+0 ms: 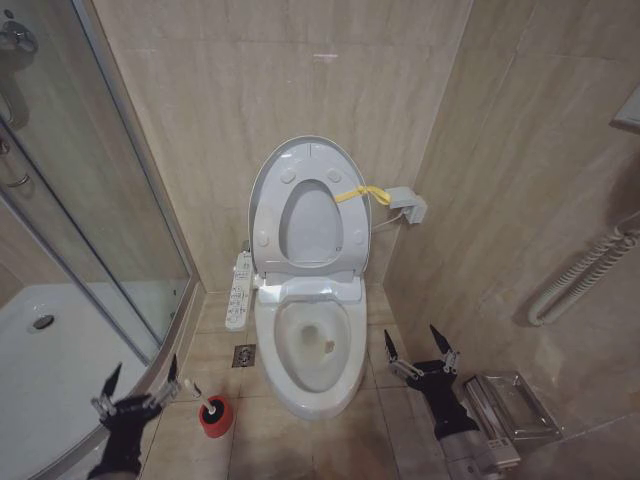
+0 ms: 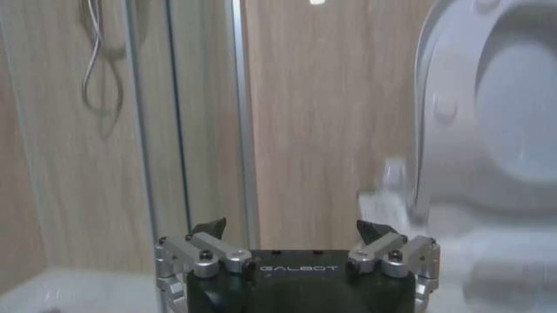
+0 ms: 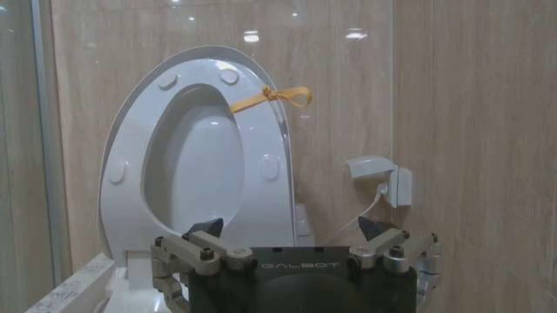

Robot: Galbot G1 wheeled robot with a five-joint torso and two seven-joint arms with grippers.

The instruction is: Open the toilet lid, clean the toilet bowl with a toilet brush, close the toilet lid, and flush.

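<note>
The toilet lid (image 1: pixel 266 190) stands upright against the back wall, with the ring seat raised against it and a yellow ribbon (image 1: pixel 353 193) tied at its edge. Below lies the open toilet bowl (image 1: pixel 342 372) with a brownish stain inside. The toilet brush (image 1: pixel 190 392) sits in its red holder (image 1: pixel 213 416) on the floor left of the bowl. My left gripper (image 1: pixel 143 372) hangs open just left of the brush. My right gripper (image 1: pixel 413 338) is open to the right of the bowl. Open wrist-view grippers (image 2: pixel 290 228) (image 3: pixel 287 225) face the raised lid (image 2: pixel 439 104) (image 3: pixel 122 169).
A glass shower enclosure (image 1: pixel 90 200) and white shower tray (image 1: pixel 60 370) fill the left. A white control panel (image 1: pixel 239 290) and a floor drain (image 1: pixel 244 355) lie left of the bowl. A wall socket box (image 1: pixel 408 203), a white hose (image 1: pixel 580 275) and a metal rack (image 1: pixel 505 405) are on the right.
</note>
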